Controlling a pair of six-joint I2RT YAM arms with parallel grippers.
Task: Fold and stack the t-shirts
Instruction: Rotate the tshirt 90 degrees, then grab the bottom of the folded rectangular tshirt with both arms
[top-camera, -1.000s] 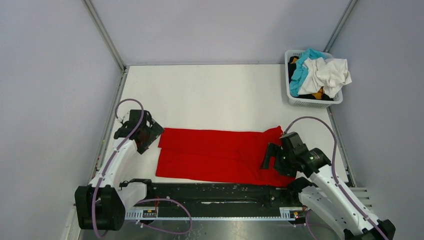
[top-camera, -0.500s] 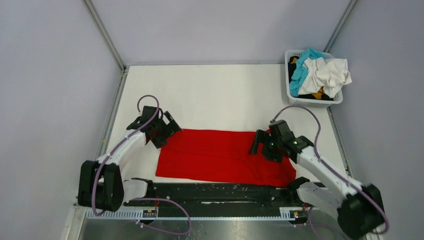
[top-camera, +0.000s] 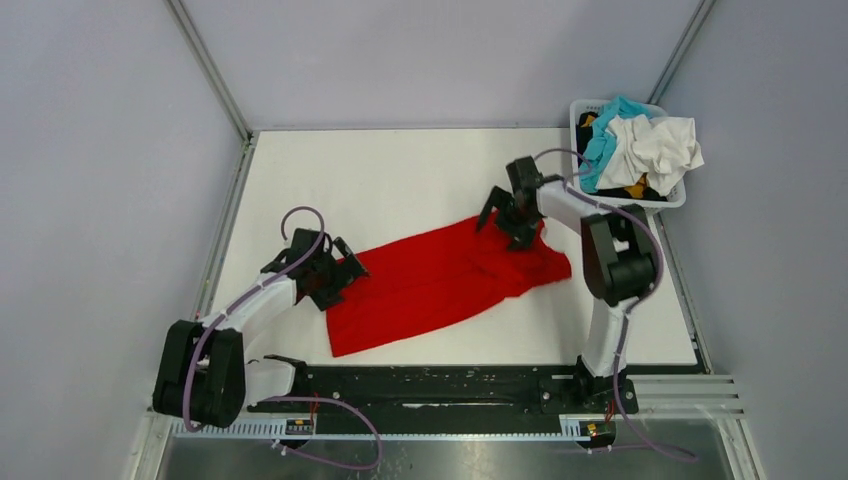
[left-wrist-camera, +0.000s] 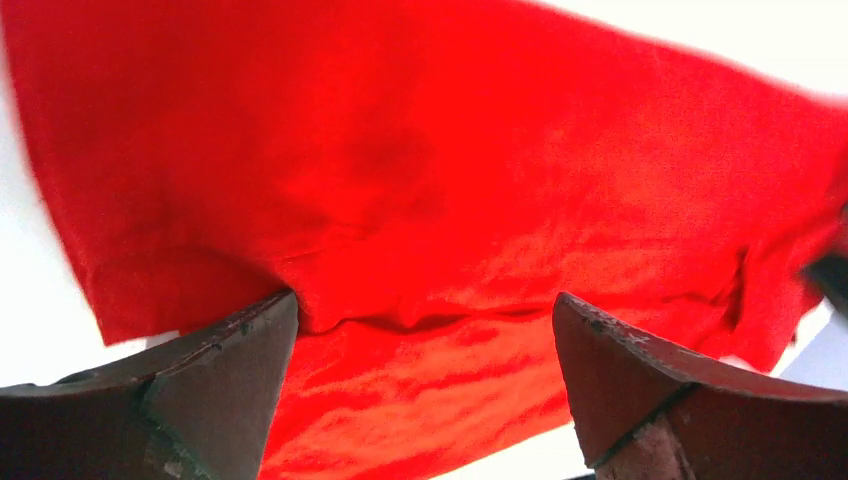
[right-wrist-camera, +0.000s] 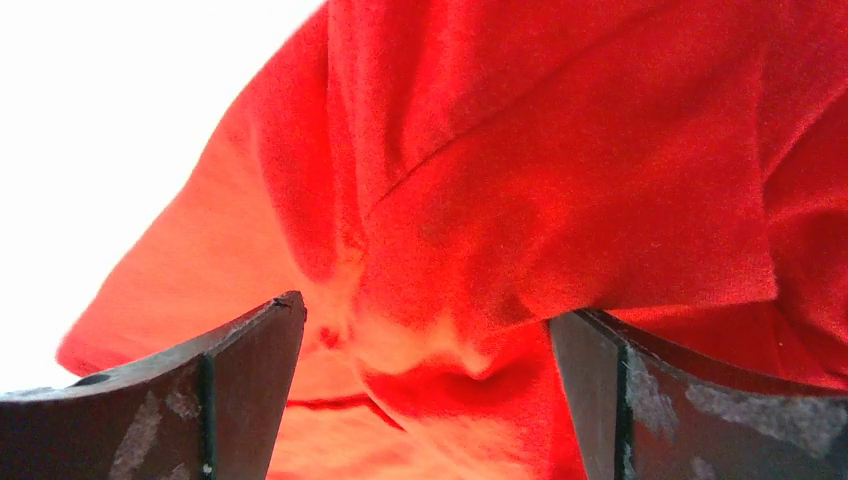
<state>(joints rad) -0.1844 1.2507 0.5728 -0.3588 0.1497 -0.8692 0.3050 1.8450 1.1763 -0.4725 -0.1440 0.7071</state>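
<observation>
Across the tabletop's (top-camera: 400, 175) middle, the red t-shirt (top-camera: 440, 280) lies slanted (rumpled toward the right edge); left tool (left-wrist-camera: 425, 310) and right tool (right-wrist-camera: 428, 315) both spread, apparently pressing its ends.

Bare desk (top-camera: 400, 170) lies open at upper left; a red shirt (top-camera: 430, 280) crosses the middle; a laundry basket (top-camera: 630, 204) fills the upper-right corner.

Red t-shirt (top-camera: 440, 280) matt cloth; basket (top-camera: 628, 203) plastic.
</observation>
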